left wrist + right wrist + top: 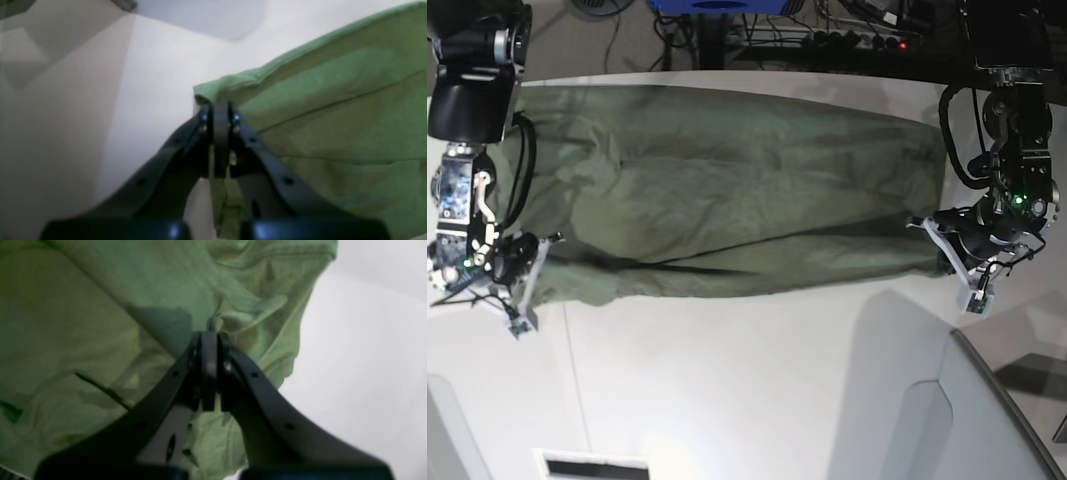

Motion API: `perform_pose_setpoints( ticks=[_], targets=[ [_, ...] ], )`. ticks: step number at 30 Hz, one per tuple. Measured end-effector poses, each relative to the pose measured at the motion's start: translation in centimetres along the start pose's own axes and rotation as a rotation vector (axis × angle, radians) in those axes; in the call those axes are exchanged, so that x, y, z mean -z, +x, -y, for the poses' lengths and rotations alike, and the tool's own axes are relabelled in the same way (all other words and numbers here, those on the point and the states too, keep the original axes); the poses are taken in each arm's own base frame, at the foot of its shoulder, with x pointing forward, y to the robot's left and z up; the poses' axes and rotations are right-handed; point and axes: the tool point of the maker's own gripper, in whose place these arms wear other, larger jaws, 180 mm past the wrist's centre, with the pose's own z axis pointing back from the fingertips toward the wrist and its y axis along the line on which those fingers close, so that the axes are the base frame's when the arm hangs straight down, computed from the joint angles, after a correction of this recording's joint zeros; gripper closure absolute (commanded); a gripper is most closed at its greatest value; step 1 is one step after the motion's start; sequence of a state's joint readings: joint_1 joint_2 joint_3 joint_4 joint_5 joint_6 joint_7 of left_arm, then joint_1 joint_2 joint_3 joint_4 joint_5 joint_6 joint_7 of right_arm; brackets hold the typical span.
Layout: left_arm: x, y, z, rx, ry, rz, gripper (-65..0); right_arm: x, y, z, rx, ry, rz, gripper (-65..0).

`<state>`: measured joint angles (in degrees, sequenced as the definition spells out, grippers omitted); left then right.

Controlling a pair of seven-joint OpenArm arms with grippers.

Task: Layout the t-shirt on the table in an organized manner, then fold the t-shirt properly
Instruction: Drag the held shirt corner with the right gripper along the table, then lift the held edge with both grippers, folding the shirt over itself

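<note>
While both arms reach over the bench (757,380), the shirt (727,190) lies spread lengthwise between the two tools, partly folded over itself, with a long fold edge running along its near side.

Left tool (220,110): jaws are closed tight on a corner of the shirt. In the left wrist view the green cloth is pinched between the fingers (204,120) at the hem corner, and the rest of the shirt extends away to the right of the tool. White bench surface lies to the left of the tool. A strip of cloth also hangs down below the pinch point, between the two finger arms.

Right tool (209,340): jaws are closed tight on the shirt. In the right wrist view the cloth bunches into wrinkles directly ahead of the tips, and the shirt fills the area left of and beyond the tool. Bare bench shows to the right of the tool.

In the base view the left tool (957,250) sits at the shirt's right end and the right tool (522,265) at its left end, both at the near fold edge. A grey angled panel (987,420) lies near the left tool, apart from the shirt.
</note>
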<state>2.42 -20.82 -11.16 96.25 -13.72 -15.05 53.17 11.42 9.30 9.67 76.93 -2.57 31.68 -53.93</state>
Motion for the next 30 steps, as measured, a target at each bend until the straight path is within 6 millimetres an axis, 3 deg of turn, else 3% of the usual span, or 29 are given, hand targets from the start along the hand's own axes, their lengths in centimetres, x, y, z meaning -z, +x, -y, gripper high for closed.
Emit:
perform_pose_setpoints(
  ticks=[8,20,26,30],
  targets=[
    [0.0,-0.2,0.1,0.002,-0.003,0.019,0.0,-1.7,-2.8,0.1,0.053,-0.035,-0.038,0.0],
    [-0.2,-2.8,0.9,0.016,-0.022,0.025,0.0,-2.3,-4.6,-3.9,0.066,0.015,-0.05,0.0],
    [-0.5,-3.1,0.7,0.028,-0.021,0.061,0.0,-2.3,-5.9,-4.2,0.063,0.014,-0.07,0.0],
    [-0.1,-4.9,0.3,0.029,-0.016,0.02,0.0,-3.0,-6.9,-4.7,0.056,0.007,-0.076,0.0]
  ],
)
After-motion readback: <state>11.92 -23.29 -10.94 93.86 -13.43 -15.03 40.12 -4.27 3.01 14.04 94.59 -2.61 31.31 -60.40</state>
